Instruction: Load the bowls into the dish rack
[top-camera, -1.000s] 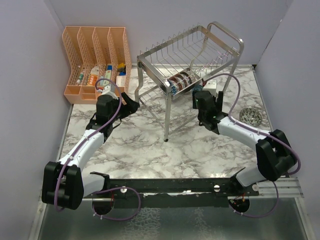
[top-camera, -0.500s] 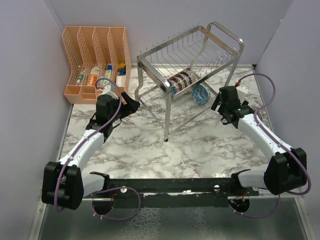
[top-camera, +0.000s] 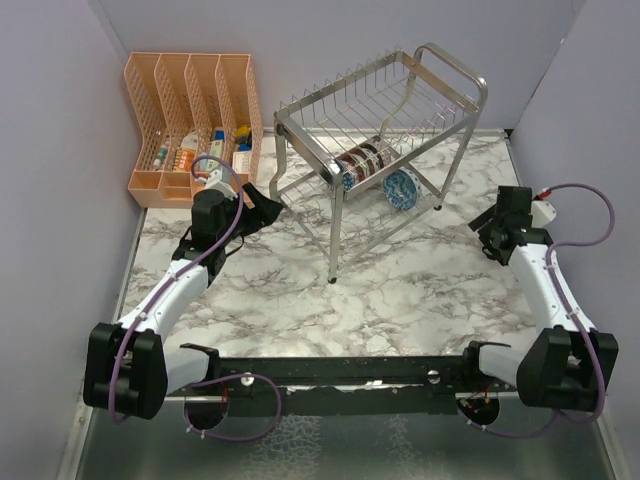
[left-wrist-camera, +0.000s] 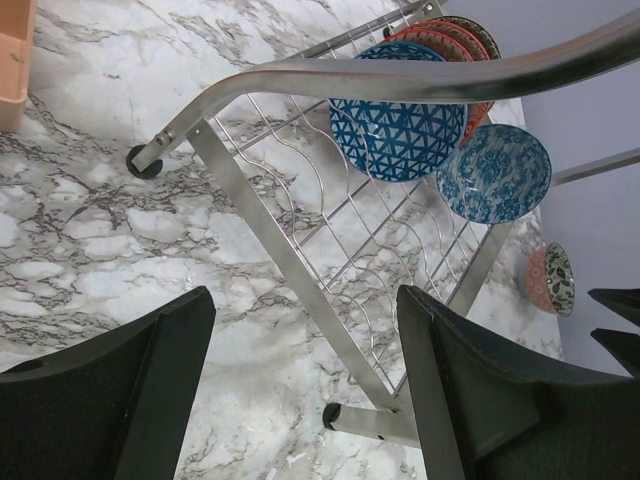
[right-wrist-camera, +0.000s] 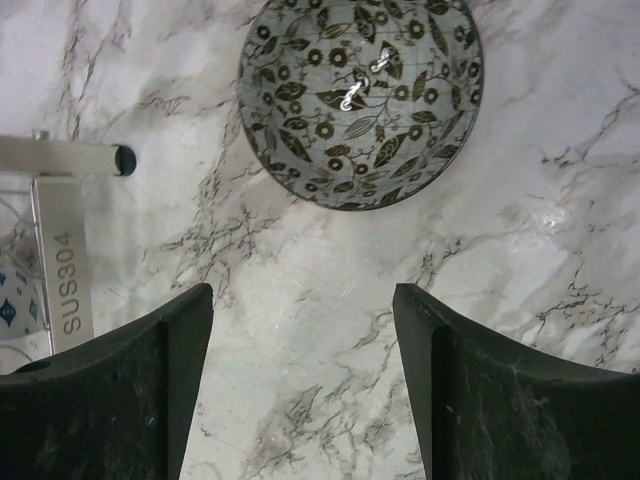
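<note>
The silver wire dish rack (top-camera: 385, 100) stands at the back middle of the table. A row of red and blue bowls (top-camera: 362, 160) stands on edge in its lower tier, with a blue floral bowl (top-camera: 402, 188) beside them. The left wrist view shows the blue triangle-patterned bowl (left-wrist-camera: 398, 120), the floral one (left-wrist-camera: 493, 173) and the red ones (left-wrist-camera: 440, 38). A greyish leaf-patterned bowl (right-wrist-camera: 360, 100) lies on the table just ahead of my right gripper (right-wrist-camera: 300, 290), which is open and empty. My left gripper (left-wrist-camera: 302, 292) is open and empty, beside the rack's left leg (top-camera: 262, 205).
An orange slotted organiser (top-camera: 190, 110) with small bottles stands at the back left. A rack leg stamped SUS304 (right-wrist-camera: 70, 280) lies close to my right gripper's left finger. The rack's front foot (top-camera: 332, 278) stands mid-table. Purple walls close both sides.
My right gripper has pulled back from the rack to the right, leaving the blue floral bowl standing in the lower tier, and now hangs over the greyish bowl. The left arm has not moved.
</note>
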